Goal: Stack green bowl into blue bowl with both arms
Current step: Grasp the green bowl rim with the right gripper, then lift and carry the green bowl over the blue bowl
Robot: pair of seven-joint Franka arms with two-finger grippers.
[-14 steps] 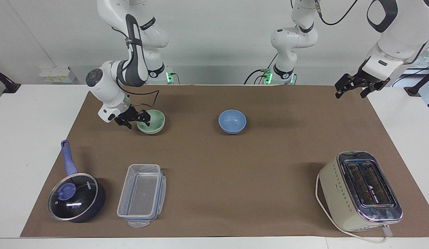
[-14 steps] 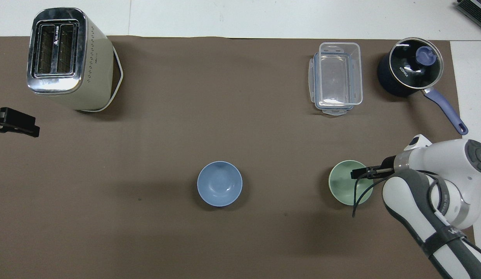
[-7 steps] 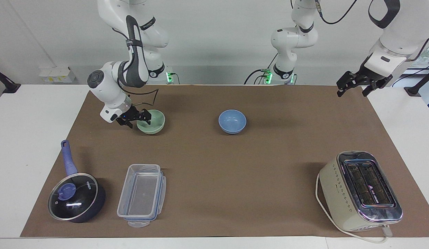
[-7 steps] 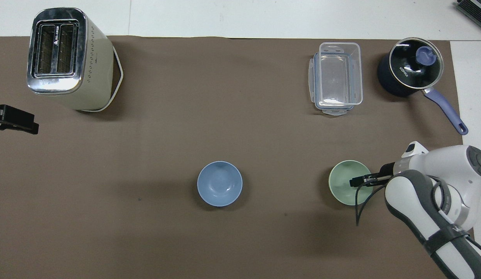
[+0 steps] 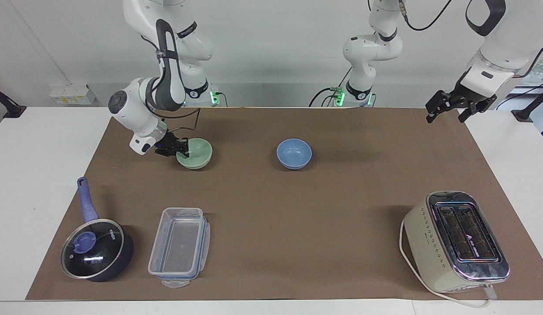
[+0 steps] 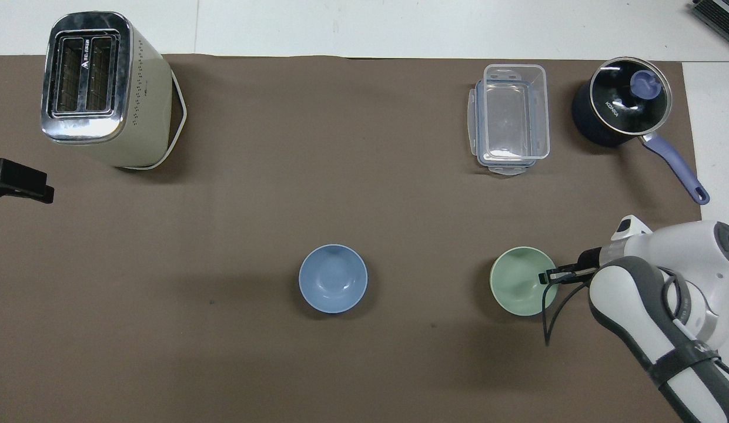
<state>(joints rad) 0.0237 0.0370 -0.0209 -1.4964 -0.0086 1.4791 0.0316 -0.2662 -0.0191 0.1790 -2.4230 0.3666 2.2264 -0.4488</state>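
Observation:
The pale green bowl (image 5: 198, 154) rests on the brown mat toward the right arm's end of the table; it also shows in the overhead view (image 6: 517, 283). My right gripper (image 5: 182, 151) is shut on the bowl's rim, on the side away from the blue bowl; it also shows in the overhead view (image 6: 547, 276). The blue bowl (image 5: 294, 153) stands empty at the middle of the mat, level with the green one, and shows in the overhead view (image 6: 333, 278). My left gripper (image 5: 446, 114) is open and empty, raised over the mat's corner at the left arm's end, where it waits (image 6: 23, 188).
A cream toaster (image 5: 455, 240) stands farther from the robots at the left arm's end. A clear plastic container (image 5: 179, 245) and a dark lidded pot with a blue handle (image 5: 96, 249) stand farther from the robots than the green bowl.
My right gripper's fingers closed on the green bowl's rim. The bowl shifted a little toward the blue bowl. My left gripper rose slightly.

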